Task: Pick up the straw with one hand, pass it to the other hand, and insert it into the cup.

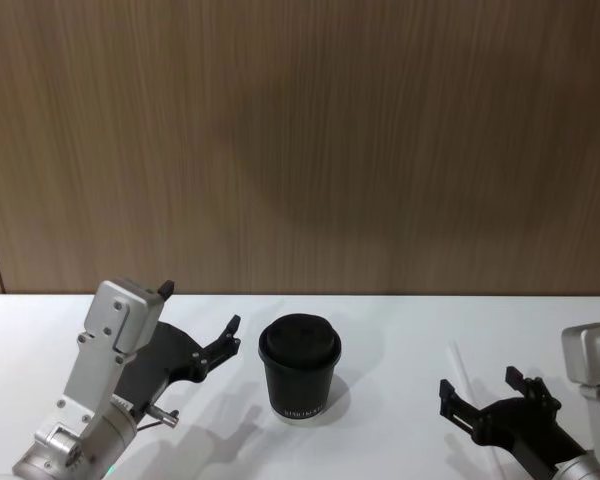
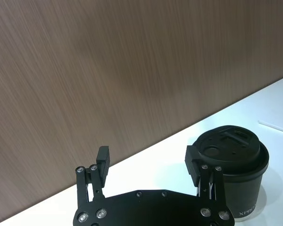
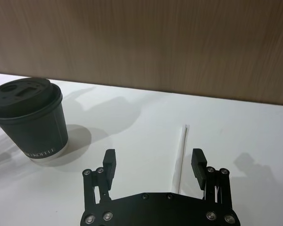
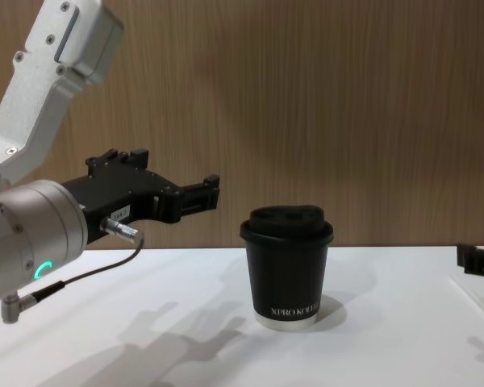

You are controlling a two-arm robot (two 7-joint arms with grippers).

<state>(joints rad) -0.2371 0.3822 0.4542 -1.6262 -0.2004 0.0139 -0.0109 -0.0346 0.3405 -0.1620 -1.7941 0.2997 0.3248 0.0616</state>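
Black fingers of the right gripper stand spread and empty over the straw, probably lined up to pinch it. Thin, white and straight, the straw lies flat on the table, right of the cup and apart from it. The left gripper, also spread, hovers left of the cup, likely for the handover.

The left end effector is matt black, with slim fingers on a flat plate studded with small silver screws. It joins a silver cylindrical wrist that carries a green ring light. A thin black cable runs to a metal plug. The link behind is pale grey and angular. The right end effector is likewise black and screw-studded, with a grey housing.
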